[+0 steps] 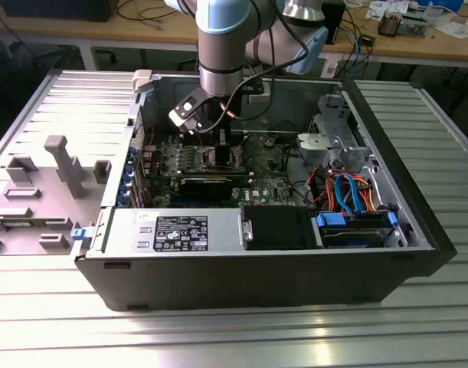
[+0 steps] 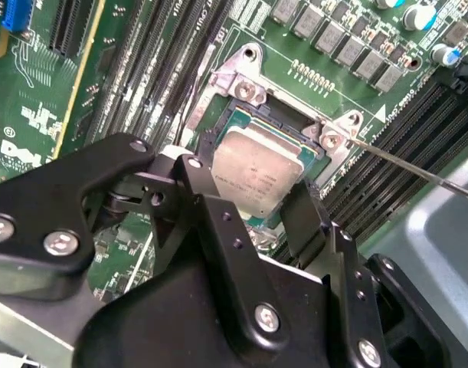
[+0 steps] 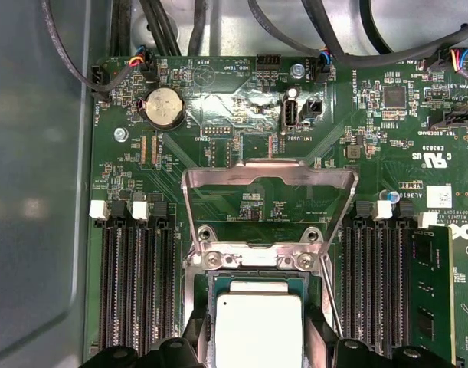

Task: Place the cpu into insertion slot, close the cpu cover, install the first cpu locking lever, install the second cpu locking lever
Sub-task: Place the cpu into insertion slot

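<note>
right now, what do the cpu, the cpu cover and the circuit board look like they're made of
cpu: pale silver-grey matte face with a soft sheen, likely metal.
cpu cover: bare bright metal, probably steel, judging by its thin stamped frame and glints.
circuit board: glossy green laminate, perhaps fibreglass, with pale printed marks.

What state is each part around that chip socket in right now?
cpu: at the insertion slot, seating unclear.
cpu cover: open, laid back.
locking lever: unlatched, sticking out.
end effector: down around the cpu.
computer case: side open.
</note>
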### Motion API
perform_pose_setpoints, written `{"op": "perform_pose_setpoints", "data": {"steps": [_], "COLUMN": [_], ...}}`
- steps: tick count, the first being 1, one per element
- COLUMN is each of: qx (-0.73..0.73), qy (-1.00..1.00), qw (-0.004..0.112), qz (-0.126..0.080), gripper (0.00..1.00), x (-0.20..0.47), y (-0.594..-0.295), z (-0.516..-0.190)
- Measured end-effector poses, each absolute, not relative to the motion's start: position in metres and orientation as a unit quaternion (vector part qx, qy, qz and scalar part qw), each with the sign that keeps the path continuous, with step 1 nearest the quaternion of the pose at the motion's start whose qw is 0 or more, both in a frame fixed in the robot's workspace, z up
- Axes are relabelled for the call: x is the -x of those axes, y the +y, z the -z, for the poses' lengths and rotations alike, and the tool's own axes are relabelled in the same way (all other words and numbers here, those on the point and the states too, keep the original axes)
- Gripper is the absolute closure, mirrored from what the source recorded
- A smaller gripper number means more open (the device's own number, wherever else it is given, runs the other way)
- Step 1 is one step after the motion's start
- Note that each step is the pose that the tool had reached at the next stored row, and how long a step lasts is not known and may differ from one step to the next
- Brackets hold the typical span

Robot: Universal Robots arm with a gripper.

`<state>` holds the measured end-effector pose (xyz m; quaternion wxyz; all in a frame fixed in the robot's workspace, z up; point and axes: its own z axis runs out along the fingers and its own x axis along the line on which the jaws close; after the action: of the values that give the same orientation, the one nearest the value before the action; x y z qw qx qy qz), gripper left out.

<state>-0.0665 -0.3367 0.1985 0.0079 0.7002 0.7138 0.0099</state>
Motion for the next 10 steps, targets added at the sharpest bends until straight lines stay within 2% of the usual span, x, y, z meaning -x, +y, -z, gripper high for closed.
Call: {"op": "perform_pose_setpoints", "data": {"steps": [10], "qx": [-0.700], "qy": [0.714], "qw": [0.008], "qz": [-0.010], "gripper": [0.39], "x": [0.0660], "y": [-0.3367], "z": [-0.2020]}}
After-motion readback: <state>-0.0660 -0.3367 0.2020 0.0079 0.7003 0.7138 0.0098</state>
